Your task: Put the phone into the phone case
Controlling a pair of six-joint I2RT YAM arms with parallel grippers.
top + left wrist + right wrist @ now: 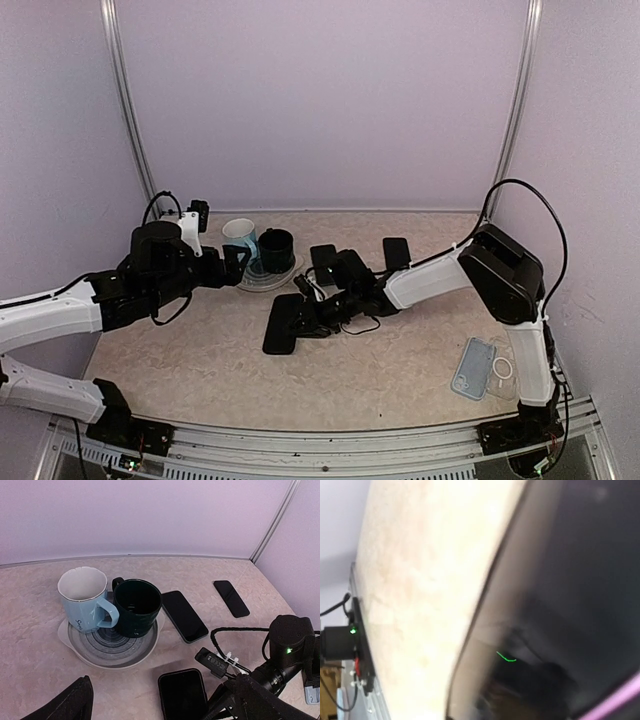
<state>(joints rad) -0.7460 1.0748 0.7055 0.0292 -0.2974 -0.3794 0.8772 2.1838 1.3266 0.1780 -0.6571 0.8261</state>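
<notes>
A black phone (281, 324) lies face up on the table's middle; it also shows at the bottom of the left wrist view (183, 695). My right gripper (304, 316) is down at this phone's right edge. Its wrist view is blurred and partly filled by the dark screen (570, 580), with no fingers visible. A light blue phone case (473, 367) lies at the near right, with a clear case with a white ring (503, 368) beside it. My left gripper (237, 262) hovers open and empty next to the cups; one finger (70, 705) shows at the bottom left.
A light blue cup (82, 599) and a dark cup (136, 606) stand on a grey-ringed plate (112, 647) at the back left. Two more black phones (184, 616) (231, 598) lie behind the right arm. Cables (235, 632) trail from the right wrist.
</notes>
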